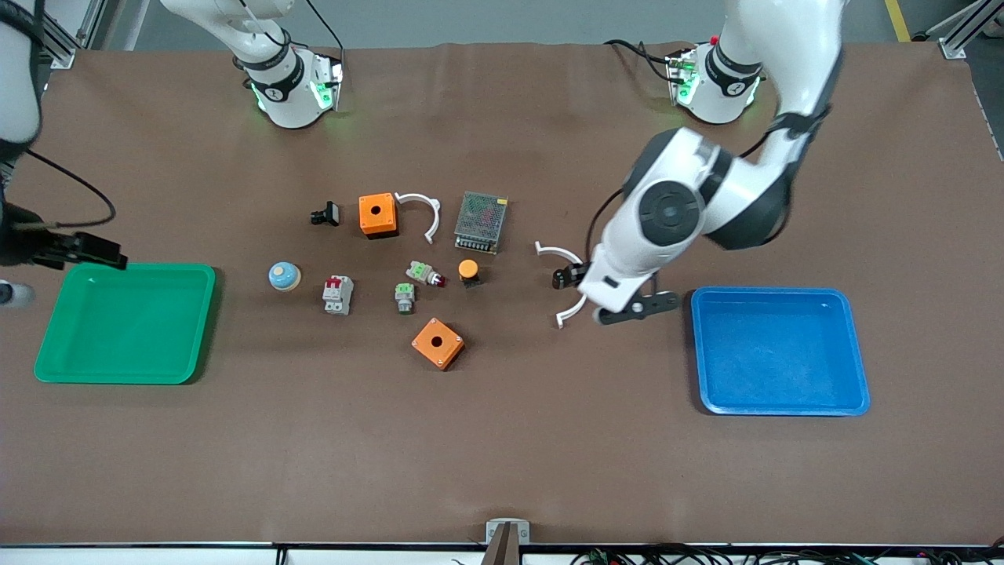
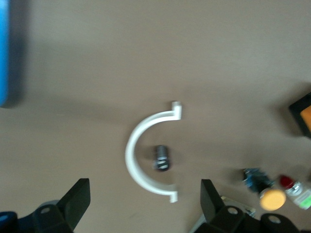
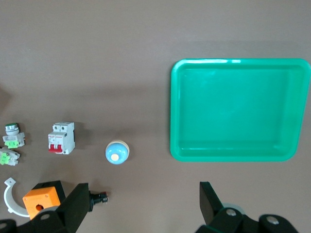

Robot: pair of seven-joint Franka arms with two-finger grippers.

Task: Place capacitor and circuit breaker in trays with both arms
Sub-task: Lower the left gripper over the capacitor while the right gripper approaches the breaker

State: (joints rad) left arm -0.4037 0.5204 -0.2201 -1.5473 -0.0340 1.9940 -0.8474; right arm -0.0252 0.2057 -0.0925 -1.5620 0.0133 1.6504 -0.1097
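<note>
The capacitor point(image 2: 161, 158), a tiny black cylinder, lies on the table inside a white C-shaped clip point(image 2: 141, 155). In the front view it shows as a small dark shape point(image 1: 560, 277) within that clip point(image 1: 576, 259). My left gripper point(image 2: 144, 204) hangs open above the clip, with the capacitor just ahead of its fingertips; it shows right beside the gripper in the front view point(image 1: 582, 275). The circuit breaker point(image 1: 338, 294), light grey with red levers, lies between a blue-topped knob and the grey push-buttons; it also shows in the right wrist view point(image 3: 61, 138). My right gripper point(image 3: 143, 208) is open and empty, above the table by the green tray's edge point(image 1: 94, 251).
A green tray point(image 1: 118, 329) sits at the right arm's end and a blue tray point(image 1: 776, 353) at the left arm's end. Two orange boxes point(image 1: 377, 214) point(image 1: 438, 343), a metal power supply point(image 1: 481, 221), an orange-capped button point(image 1: 468, 271), a black bracket point(image 1: 325, 213) and grey push-buttons point(image 1: 405, 297) lie mid-table.
</note>
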